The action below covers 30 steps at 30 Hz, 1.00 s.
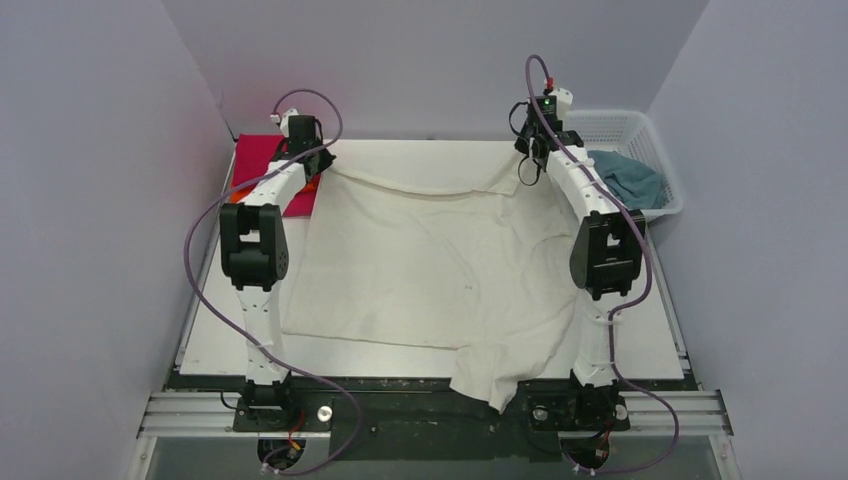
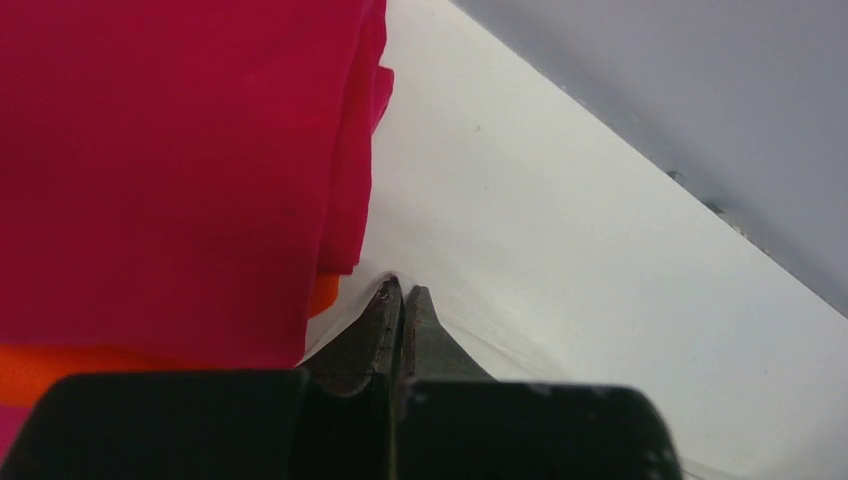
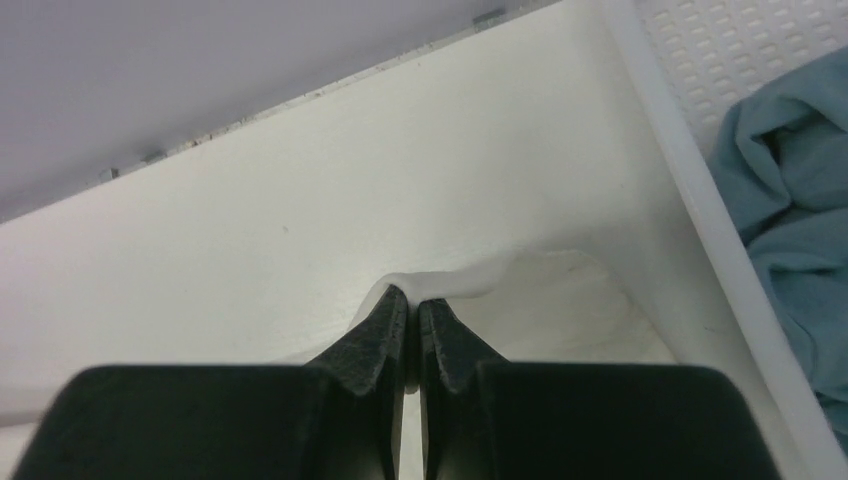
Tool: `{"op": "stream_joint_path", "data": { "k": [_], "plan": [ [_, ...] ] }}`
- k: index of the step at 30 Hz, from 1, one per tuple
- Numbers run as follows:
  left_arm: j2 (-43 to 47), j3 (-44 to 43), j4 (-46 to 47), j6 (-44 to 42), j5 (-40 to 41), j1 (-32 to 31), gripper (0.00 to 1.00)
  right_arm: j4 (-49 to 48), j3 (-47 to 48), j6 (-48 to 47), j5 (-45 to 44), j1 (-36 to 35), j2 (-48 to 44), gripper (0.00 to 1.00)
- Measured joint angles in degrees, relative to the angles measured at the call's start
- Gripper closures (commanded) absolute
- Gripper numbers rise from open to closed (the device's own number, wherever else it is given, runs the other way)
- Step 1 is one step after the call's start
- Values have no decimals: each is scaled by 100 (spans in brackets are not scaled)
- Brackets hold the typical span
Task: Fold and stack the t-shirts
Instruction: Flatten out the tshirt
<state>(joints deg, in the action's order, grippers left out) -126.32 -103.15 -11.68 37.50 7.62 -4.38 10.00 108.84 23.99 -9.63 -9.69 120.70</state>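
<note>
A cream t-shirt (image 1: 420, 260) lies spread over the table, one part hanging off the near edge. My left gripper (image 1: 322, 165) is shut on its far left corner (image 2: 355, 305), next to the folded magenta-pink t-shirt (image 1: 262, 165) (image 2: 170, 160) that lies on an orange t-shirt (image 2: 322, 293). My right gripper (image 1: 528, 160) is shut on the cream shirt's far right corner (image 3: 470, 282). The far edge sags between both grippers. A grey-blue t-shirt (image 1: 630, 178) (image 3: 795, 200) lies crumpled in the basket.
The white mesh basket (image 1: 640, 125) (image 3: 720, 40) stands at the back right, close beside my right gripper. Grey walls enclose the table on three sides. The white table top (image 1: 220, 340) shows bare at the front left.
</note>
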Motion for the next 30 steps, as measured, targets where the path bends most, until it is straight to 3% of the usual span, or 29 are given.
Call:
{"op": "stream_joint_path", "data": {
  "k": [1, 2, 3, 4, 5, 6, 8, 11, 14, 21, 25, 30],
  "plan": [
    [-214, -262, -105, -9, 31, 0, 81, -31, 199, 26, 0, 4, 199, 88],
    [-398, -531, -260, -20, 68, 0, 61, -39, 391, 70, -2, 22, 389, 77],
    [-632, -874, -437, -22, 114, 0, 49, -59, 649, 111, 0, 33, 621, 70],
    [-855, -1261, -669, -7, 175, -2, 28, -44, 977, 140, 0, 42, 892, 55],
    [-1027, -1569, -852, -26, 225, 0, 22, -70, 1272, 197, 26, 57, 1130, 45],
    [-1167, -1856, -1045, -50, 271, 0, 19, -48, 1591, 240, 81, 72, 1377, 24],
    [-1239, -2142, -1349, -74, 308, -9, 17, -37, 1941, 321, 262, 109, 1661, 8],
    [-1069, -2199, -1523, -212, 411, -85, 16, 46, 1840, 326, 538, 146, 1582, 6],
    [-608, -1827, -1508, -409, 557, -297, 15, 15, 1169, 367, 713, 162, 1078, 6],
    [1163, 103, -1060, -632, 396, -1128, 12, 142, -341, 898, 1266, 175, -195, 7],
    [1834, 1342, -597, -595, -31, -1235, 11, 181, -656, 1250, 1569, 175, -138, 7],
    [2015, 2614, -225, -452, -492, -1180, 10, 208, -726, 1547, 1777, 175, 258, 8]
  ]
}}
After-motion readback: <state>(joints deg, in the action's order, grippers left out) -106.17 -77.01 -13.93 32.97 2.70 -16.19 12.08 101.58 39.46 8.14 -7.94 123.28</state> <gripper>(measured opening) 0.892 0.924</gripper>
